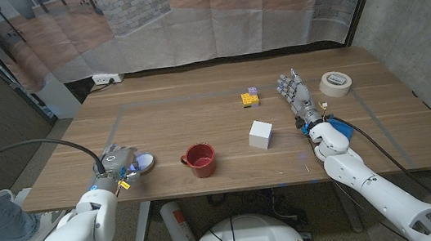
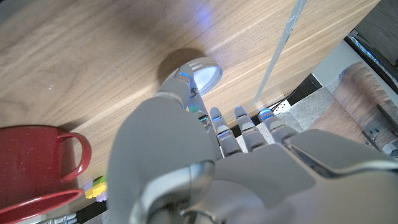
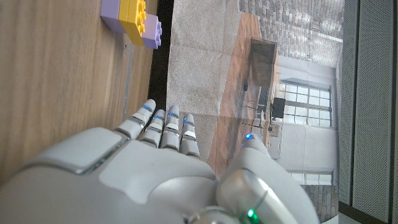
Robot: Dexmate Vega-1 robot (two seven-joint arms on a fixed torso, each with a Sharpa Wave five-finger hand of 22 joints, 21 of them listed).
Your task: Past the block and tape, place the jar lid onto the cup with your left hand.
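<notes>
We have the left robot hand (image 1: 118, 163) at the near-left of the worktop (image 1: 197, 106), right on the jar lid (image 1: 144, 161). In the left wrist view one fingertip (image 2: 185, 81) touches the lid's (image 2: 200, 71) rim; we cannot tell if it is gripped yet. The lid is tilted, just toward the cup from the hand. The red cup (image 1: 199, 160) stands upright just right of the lid, handle facing the lid, and looks empty. Our read: short move right, lid lifted over the rim. The left hand is by far the nearer. The right robot hand (image 1: 299, 99) waits unclenched and holding nothing, between the white block (image 1: 261, 134) and tape roll (image 1: 335, 83).
</notes>
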